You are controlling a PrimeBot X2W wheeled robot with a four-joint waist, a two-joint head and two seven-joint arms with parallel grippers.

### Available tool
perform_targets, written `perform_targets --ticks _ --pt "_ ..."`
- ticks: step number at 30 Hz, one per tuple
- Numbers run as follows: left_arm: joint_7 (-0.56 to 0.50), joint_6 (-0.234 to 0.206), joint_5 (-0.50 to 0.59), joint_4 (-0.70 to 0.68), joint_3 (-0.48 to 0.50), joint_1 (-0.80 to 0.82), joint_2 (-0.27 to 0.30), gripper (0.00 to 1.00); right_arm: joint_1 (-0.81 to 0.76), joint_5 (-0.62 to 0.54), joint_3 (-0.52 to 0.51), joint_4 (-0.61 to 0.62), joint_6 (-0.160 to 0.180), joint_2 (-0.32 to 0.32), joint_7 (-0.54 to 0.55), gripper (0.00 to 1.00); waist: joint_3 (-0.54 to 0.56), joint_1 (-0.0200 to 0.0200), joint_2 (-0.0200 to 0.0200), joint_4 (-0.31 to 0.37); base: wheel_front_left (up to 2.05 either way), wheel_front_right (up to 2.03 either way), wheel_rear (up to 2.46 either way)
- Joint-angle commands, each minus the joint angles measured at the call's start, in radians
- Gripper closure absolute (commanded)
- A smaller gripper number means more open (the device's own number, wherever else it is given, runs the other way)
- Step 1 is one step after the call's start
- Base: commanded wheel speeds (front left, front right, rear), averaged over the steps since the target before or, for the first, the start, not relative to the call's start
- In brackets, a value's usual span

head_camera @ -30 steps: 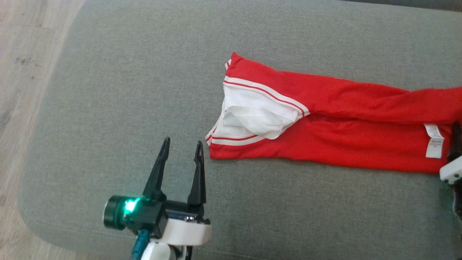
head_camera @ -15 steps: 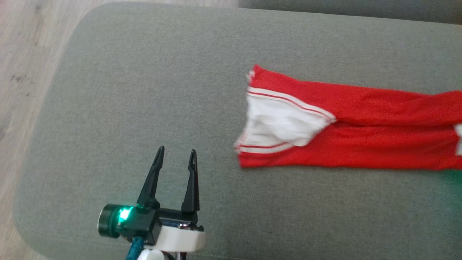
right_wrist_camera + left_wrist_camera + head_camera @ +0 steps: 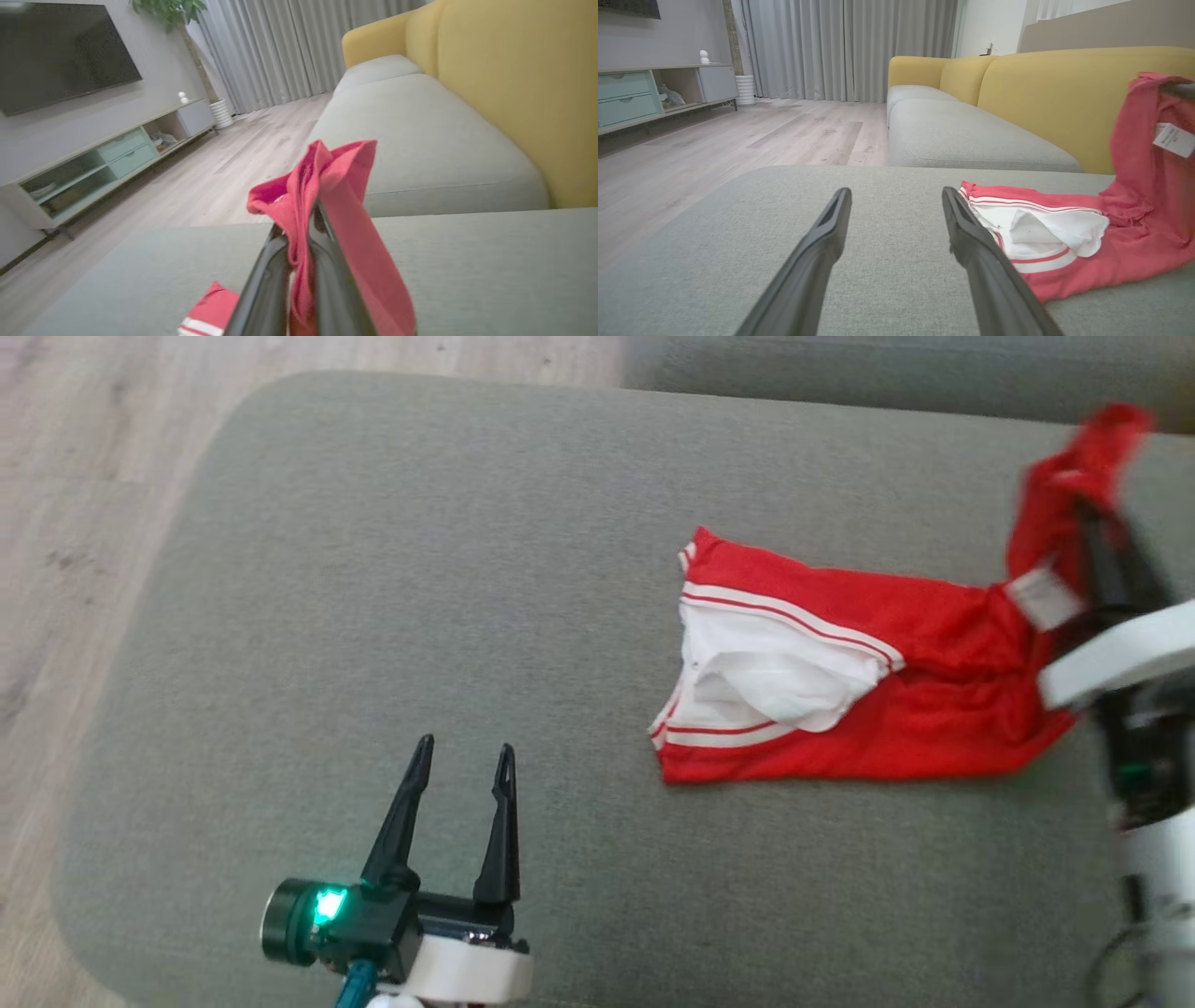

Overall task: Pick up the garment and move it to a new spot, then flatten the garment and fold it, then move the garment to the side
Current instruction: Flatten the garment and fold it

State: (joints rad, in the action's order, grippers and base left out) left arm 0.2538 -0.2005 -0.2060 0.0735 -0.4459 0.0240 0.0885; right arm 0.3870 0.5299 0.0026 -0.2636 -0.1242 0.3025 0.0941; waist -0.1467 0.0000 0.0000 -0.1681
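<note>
Living-room scene on a grey cushion (image 3: 420, 569): the right gripper (image 3: 299, 228), jaws clamped tight, pinches one end of a red garment (image 3: 896, 728) and holds it raised off the seat at the upper right of the head frame. A white label (image 3: 1041, 597) hangs just beside the fingers. The cloth drapes down to the cushion, where its other end lies at centre right, its white lining (image 3: 775, 672) and striped band showing. At lower left the left gripper (image 3: 464, 756) hovers with jaws wide apart, holding nothing, clear of the garment. Wooden floor (image 3: 84, 476) runs along the left edge, and a yellow sofa back (image 3: 1064, 93) rises behind in the left wrist frame.
</note>
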Motion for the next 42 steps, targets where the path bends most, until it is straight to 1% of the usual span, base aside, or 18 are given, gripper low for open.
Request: perform_targets --ticks 1,4,7,10,13,14,15,16,20,22,27,28,32,34,36,37,40,42 --pt "0.008 0.008 0.012 -0.024 0.048 0.011 -0.005 0.0 -0.006 -0.015 0.042 0.067 -0.007 -0.031 0.018 1.0 0.011 0.0 0.0 -0.026 0.0 0.0 0.0" --pt "0.008 0.016 0.019 -0.019 0.053 0.007 -0.008 0.0 -0.014 -0.024 0.092 0.1 -0.007 -0.112 0.041 1.0 0.015 0.0 0.0 -0.056 0.0 0.0 0.0" --pt "0.008 0.024 0.024 -0.014 0.057 0.001 -0.012 0.0 -0.017 -0.038 0.129 0.086 -0.007 -0.18 0.049 1.0 0.018 0.0 0.0 -0.086 0.0 0.0 0.0" --pt "0.008 0.033 0.028 -0.009 0.057 -0.001 -0.016 0.0 -0.011 -0.054 0.145 0.038 -0.007 -0.223 0.037 1.0 0.02 0.0 0.0 -0.116 0.0 0.0 0.0" --pt "0.008 0.039 0.03 -0.005 0.056 -0.002 -0.018 0.0 -0.002 -0.068 0.149 -0.009 -0.007 -0.239 0.022 1.0 0.022 0.0 0.0 -0.133 0.0 0.0 0.0" --pt "0.008 0.041 0.031 -0.003 0.057 -0.003 -0.019 0.0 0.002 -0.07 0.153 -0.034 -0.007 -0.244 0.016 0.95 0.023 0.0 0.0 -0.14 0.0 0.0 0.0" --pt "0.008 0.043 0.031 -0.002 0.059 -0.004 -0.02 0.0 0.007 -0.068 0.156 -0.057 -0.007 -0.248 0.005 0.49 0.024 0.0 0.0 -0.144 0.0 0.0 0.0" --pt "0.008 0.043 0.032 -0.001 0.063 -0.006 -0.021 0.0 0.012 -0.061 0.158 -0.076 -0.007 -0.25 -0.012 0.0 0.026 0.0 0.0 -0.147 0.0 0.0 0.0" --pt "0.008 0.047 0.035 0.008 0.071 -0.012 -0.024 0.0 0.029 0.062 0.219 -0.12 -0.007 -0.252 -0.127 0.0 0.042 0.0 0.0 -0.151 0.0 0.0 0.0" --pt "0.008 0.048 0.034 0.011 0.074 -0.017 -0.026 0.0 0.037 0.103 0.241 -0.131 -0.007 -0.252 -0.183 0.0 0.055 0.0 0.0 -0.143 0.0 0.0 0.0" --pt "0.008 0.05 0.038 0.02 0.085 -0.04 -0.027 0.0 0.026 0.091 0.23 -0.157 -0.007 -0.252 -0.269 0.0 0.108 0.0 0.0 -0.103 0.0 0.0 0.0" --pt "0.008 0.052 0.037 0.023 0.095 -0.052 -0.025 0.0 -0.003 0.082 0.215 -0.16 -0.007 -0.24 -0.292 0.0 0.136 0.0 0.0 -0.083 0.0 0.0 0.0" --pt "0.008 0.052 0.031 0.027 0.119 -0.072 -0.022 0.0 -0.09 0.066 0.181 -0.145 -0.007 -0.182 -0.334 0.0 0.176 0.0 0.0 -0.044 0.0 0.0 0.0" --pt "0.008 0.049 0.025 0.025 0.138 -0.08 -0.02 0.0 -0.141 0.042 0.175 -0.132 -0.007 -0.15 -0.347 0.0 0.192 0.0 0.0 -0.02 0.0 0.0 0.0" --pt "0.008 0.047 0.017 0.025 0.159 -0.092 -0.018 0.0 -0.189 -0.042 0.188 -0.115 -0.007 -0.104 -0.354 0.0 0.208 0.0 0.0 0.004 0.0 0.0 0.0" --pt "0.008 0.046 0.015 0.026 0.17 -0.098 -0.016 0.0 -0.211 -0.087 0.182 -0.094 -0.007 -0.093 -0.355 0.0 0.216 0.0 0.0 0.017 0.0 0.0 0.0" --pt "0.008 0.049 0.015 0.034 0.196 -0.119 -0.007 0.0 -0.3 -0.2 0.164 -0.035 -0.007 -0.1 -0.355 0.0 0.239 0.0 0.0 0.044 0.0 0.0 0.0" --pt "0.008 0.056 0.015 0.042 0.212 -0.133 -0.004 0.0 -0.358 -0.258 0.155 -0.007 -0.007 -0.116 -0.355 0.0 0.252 0.0 0.0 0.057 0.0 0.0 0.0"
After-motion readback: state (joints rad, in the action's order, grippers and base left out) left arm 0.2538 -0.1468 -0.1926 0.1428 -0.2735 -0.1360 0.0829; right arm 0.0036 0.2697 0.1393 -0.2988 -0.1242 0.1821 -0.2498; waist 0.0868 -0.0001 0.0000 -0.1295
